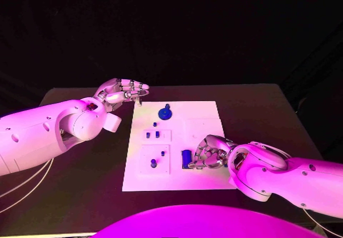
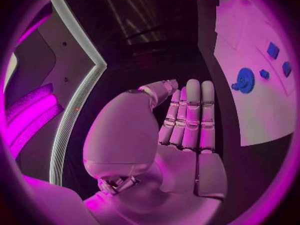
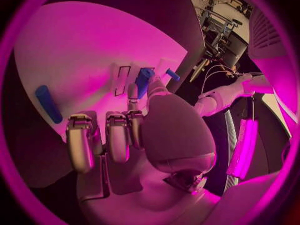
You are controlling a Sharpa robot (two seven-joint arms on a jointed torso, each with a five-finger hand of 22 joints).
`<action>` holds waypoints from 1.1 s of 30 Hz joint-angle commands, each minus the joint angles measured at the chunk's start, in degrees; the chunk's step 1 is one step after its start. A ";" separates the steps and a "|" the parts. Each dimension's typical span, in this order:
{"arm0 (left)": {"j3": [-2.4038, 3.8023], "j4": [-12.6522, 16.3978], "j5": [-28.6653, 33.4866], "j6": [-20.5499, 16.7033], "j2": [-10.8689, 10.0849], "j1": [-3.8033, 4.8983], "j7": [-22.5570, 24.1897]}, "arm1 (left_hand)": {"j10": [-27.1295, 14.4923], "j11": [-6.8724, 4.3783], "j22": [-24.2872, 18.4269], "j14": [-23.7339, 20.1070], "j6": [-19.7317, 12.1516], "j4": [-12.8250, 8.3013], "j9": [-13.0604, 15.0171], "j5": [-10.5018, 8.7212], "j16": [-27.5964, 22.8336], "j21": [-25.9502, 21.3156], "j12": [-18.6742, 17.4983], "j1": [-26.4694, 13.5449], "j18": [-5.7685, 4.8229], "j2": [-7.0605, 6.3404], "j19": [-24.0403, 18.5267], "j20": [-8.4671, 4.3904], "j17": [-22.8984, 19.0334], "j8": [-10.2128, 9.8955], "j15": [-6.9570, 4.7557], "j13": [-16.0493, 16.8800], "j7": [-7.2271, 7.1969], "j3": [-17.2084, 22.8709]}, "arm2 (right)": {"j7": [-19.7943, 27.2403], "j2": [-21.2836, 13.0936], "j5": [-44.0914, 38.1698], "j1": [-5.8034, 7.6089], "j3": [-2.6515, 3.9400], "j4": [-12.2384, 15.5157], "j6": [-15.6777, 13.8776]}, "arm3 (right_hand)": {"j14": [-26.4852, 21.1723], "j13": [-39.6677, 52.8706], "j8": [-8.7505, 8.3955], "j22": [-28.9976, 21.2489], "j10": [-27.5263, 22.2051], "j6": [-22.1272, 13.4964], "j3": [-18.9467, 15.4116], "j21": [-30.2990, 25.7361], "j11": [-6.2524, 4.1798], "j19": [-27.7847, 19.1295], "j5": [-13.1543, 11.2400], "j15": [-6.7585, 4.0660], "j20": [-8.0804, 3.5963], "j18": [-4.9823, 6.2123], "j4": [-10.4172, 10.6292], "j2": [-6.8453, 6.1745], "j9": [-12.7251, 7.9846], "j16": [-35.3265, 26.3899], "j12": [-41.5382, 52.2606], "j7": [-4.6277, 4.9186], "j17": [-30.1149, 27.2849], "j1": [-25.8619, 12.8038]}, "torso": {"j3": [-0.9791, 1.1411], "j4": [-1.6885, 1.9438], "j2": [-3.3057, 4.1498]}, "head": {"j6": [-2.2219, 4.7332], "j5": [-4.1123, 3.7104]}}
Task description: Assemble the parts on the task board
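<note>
White rectangular task board point(image 1: 187, 178) mid-table with no readable writing, long blue bar-shaped part point(image 1: 186, 158) lying lengthwise along it under the right hand point(image 1: 209, 152), fingers curled, grip unclear, left hand point(image 1: 121, 92) fingers together, empty, beside the board's far corner, round blue knob-shaped part point(image 1: 166, 113) nearby.

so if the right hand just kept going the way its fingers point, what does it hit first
Probably the long blue part right at the fingertips of the right hand on the task board. The fingers look already at it, though contact is unclear.
</note>
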 commanded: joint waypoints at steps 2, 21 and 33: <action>0.04 0.10 0.37 0.54 0.05 0.03 0.29 | -0.38 0.00 -0.08 -0.06 -0.30 0.15 -0.10 0.20 -0.19 -0.22 0.35 -0.16 0.90 0.65 -0.19 0.18 -0.08 0.28 0.14 -0.07 0.14 -0.01 | -0.30 0.15 -1.24 -0.04 0.07 -0.92 0.34 | 5.89 11.30 -0.28 15.08 3.54 0.32 0.25 0.25 -0.26 6.00 0.37 -0.42 -0.52 -0.81 0.15 0.83 -0.09 0.37 0.19 -0.06 14.07 -0.62 | 0.01 0.03 0.00 | -0.05 0.01; 0.02 -0.02 0.39 0.59 0.07 0.03 0.18 | -0.40 -0.01 -0.10 -0.06 -0.30 0.13 -0.11 0.20 -0.19 -0.24 0.37 -0.15 0.91 0.68 -0.18 0.17 -0.09 0.30 0.13 -0.09 0.13 0.02 | 0.90 -0.62 0.23 -0.18 0.05 -0.50 0.07 | 5.85 11.22 -0.52 15.08 3.46 0.36 0.12 0.25 -0.25 6.00 0.57 -0.43 -0.56 -0.81 0.09 -0.84 -0.29 0.30 -0.02 -0.01 13.89 -0.79 | 0.00 -0.04 -0.01 | -0.10 -0.06; -0.03 -0.07 0.39 0.50 0.07 0.03 0.22 | -0.40 -0.01 -0.10 -0.06 -0.30 0.13 -0.11 0.20 -0.19 -0.24 0.37 -0.15 0.91 0.68 -0.18 0.17 -0.09 0.30 0.13 -0.09 0.13 0.02 | 4.56 -6.85 3.16 1.56 0.33 3.05 -4.76 | 5.79 11.09 -1.06 15.08 3.26 -0.19 1.03 0.25 0.13 6.00 -0.25 -0.11 -0.31 -0.81 0.09 -3.46 -0.58 0.16 -0.42 0.39 13.57 -2.47 | -0.01 -0.17 -0.11 | 0.08 -0.15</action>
